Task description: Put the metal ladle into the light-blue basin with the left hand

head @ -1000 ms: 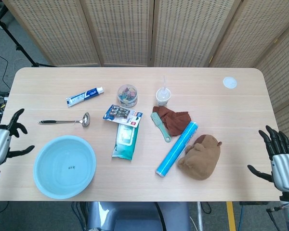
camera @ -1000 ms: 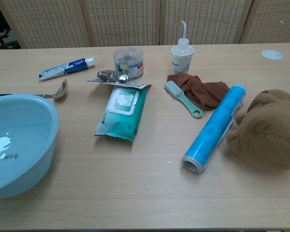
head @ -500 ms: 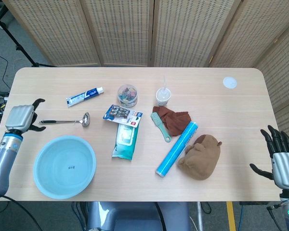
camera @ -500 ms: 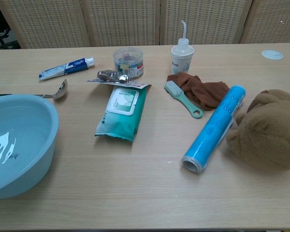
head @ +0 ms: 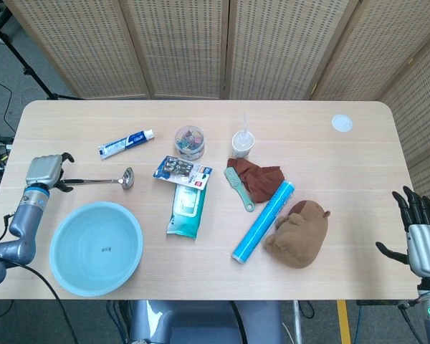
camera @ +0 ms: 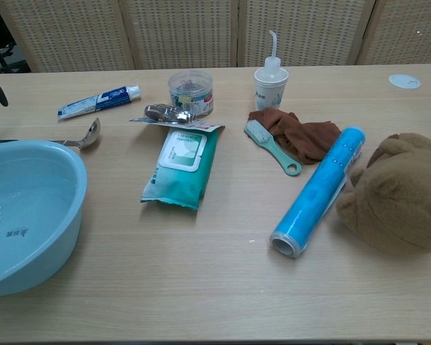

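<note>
Bright, even overhead light; soft short shadows on the tabletop (head: 330, 165); both views sharp, faint sheen inside the basin (camera: 21, 215).

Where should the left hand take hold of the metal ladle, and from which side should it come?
Probably the dark handle end of the metal ladle, taken from above. It lies flat with its bowl pointing right, toward the toothpaste side, and the handle tip lies beside the left hand, just beyond the light-blue basin.

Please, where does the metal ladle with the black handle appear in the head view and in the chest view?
Head view: the metal ladle lies at the left, beyond the light-blue basin.
Chest view: the ladle shows at the left edge, its handle partly hidden behind the basin.
Shared landmark: the toothpaste tube just beyond it.
</note>
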